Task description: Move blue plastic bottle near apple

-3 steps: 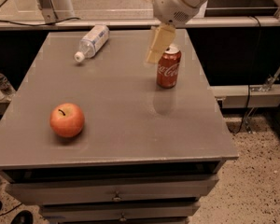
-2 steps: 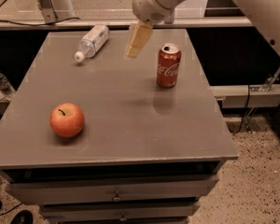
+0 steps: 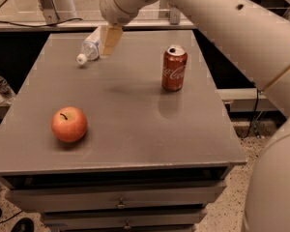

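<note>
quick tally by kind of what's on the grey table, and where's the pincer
bottles: 1, clear plastic bottle with white cap, lying down
cans: 1, red Coca-Cola can, upright
fruit: 1, round red-orange apple
total: 3
The pincer hangs over bare table, in front and to the right of the bottle, far left.

Gripper [image 3: 109, 46] travel, last second: started just above and left of the Coca-Cola can [image 3: 174, 69], almost touching its rim. At the intermediate picture it hung over bare table [image 3: 135, 139] between the can and the blue plastic bottle [image 3: 89, 48]. Now it hangs high above the table, only in view overlapping the bottle's end away from the cap; there is no contact. The can is now well clear of it. The arm [image 3: 217, 18] has swung left with it and fills more of the upper right. Its faint shadow shifted left, from the can towards table centre.
</note>
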Motion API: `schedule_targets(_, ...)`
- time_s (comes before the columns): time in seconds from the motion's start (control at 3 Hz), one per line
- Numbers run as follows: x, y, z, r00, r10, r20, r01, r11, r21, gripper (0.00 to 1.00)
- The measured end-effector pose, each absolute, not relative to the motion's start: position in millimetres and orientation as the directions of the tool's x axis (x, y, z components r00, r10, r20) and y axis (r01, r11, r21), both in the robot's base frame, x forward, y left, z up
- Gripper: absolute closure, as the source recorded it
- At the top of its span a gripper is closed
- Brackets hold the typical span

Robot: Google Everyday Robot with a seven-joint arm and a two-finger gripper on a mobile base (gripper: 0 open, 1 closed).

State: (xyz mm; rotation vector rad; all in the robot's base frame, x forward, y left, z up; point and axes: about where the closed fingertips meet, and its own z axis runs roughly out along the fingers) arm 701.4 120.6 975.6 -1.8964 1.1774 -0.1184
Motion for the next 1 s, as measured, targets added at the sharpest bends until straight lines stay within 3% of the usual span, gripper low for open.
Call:
schedule_targets(0.33,723.7,146.3,956.1,0.581,-0.774,-0.251,-0.648,-0.255,-0.718,0.0)
schedule_targets(1.0,766.2,147.2,906.3,0.628,-0.778,-0.035,-0.605,-0.458,-0.651,0.0)
